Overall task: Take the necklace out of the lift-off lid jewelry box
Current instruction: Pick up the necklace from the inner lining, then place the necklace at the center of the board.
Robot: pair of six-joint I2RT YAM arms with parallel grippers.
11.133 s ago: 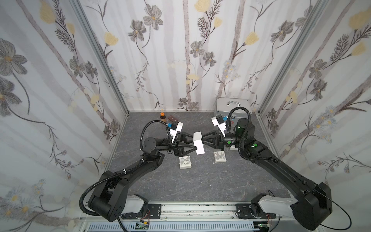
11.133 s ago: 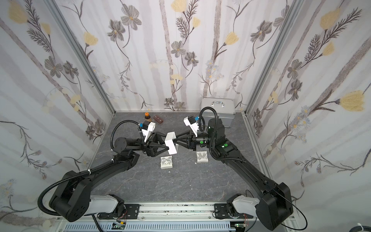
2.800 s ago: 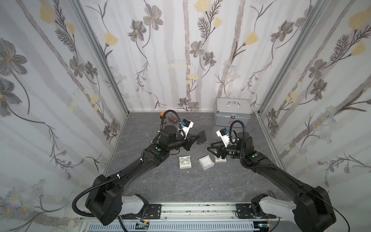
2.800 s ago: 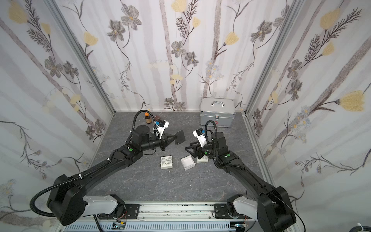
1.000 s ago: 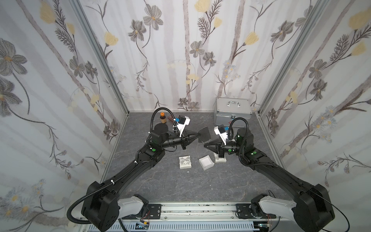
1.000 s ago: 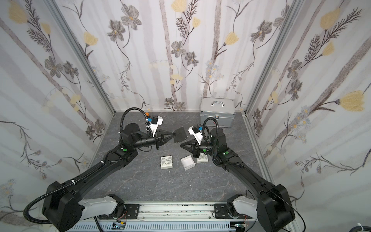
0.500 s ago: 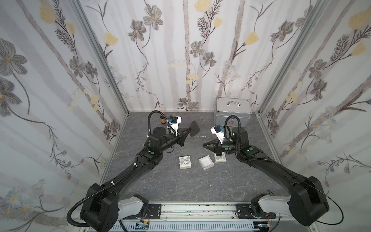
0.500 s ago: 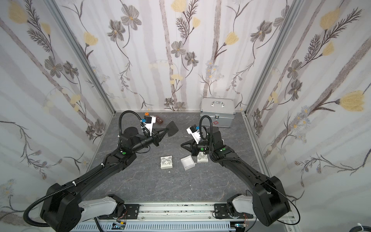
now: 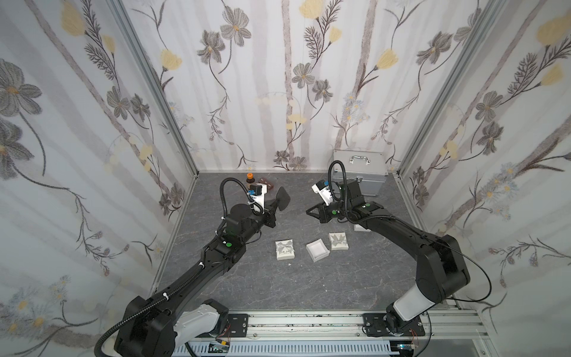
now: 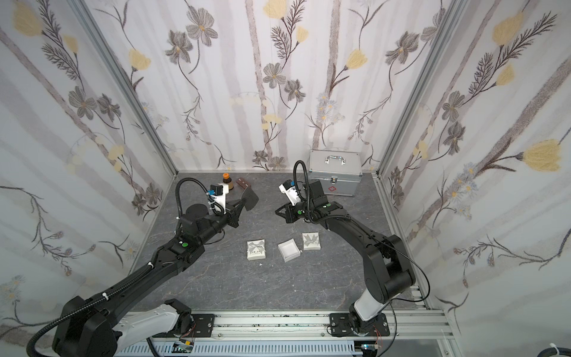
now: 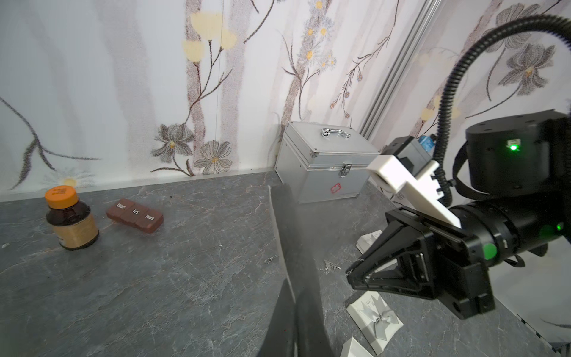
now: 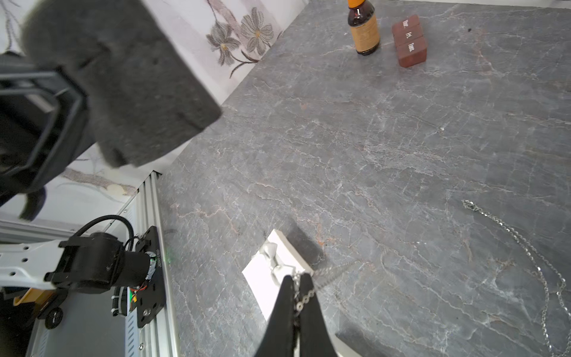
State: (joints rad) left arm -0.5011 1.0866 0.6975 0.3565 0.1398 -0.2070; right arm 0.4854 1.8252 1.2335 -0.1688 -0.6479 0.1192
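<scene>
The necklace (image 12: pixel 525 244) is a thin silvery chain that trails over the grey table, with one end pinched in my right gripper (image 12: pixel 298 293), which is shut on it. In both top views that gripper (image 9: pixel 309 211) (image 10: pixel 278 213) hovers low behind the small white boxes. The jewelry box (image 9: pixel 316 249) stands open and white inside, between two white boxes with grey bows (image 9: pixel 285 250) (image 9: pixel 338 241). My left gripper (image 9: pixel 275 204) is raised at the back left, shut on a dark grey foam pad (image 9: pixel 282 197) (image 12: pixel 123 77). Bits of chain (image 11: pixel 329 265) show beside the pad in the left wrist view.
A silver case (image 9: pixel 360 170) stands in the back right corner. A brown bottle with an orange cap (image 9: pixel 249 177) and a brown pill organiser (image 9: pixel 267 184) sit at the back wall. Flowered walls close in three sides. Another small white box (image 9: pixel 360 228) lies under the right arm.
My left gripper has drawn back to the left with the foam pad, away from the right gripper. The right gripper has shifted slightly toward the back, still pinching the chain.
</scene>
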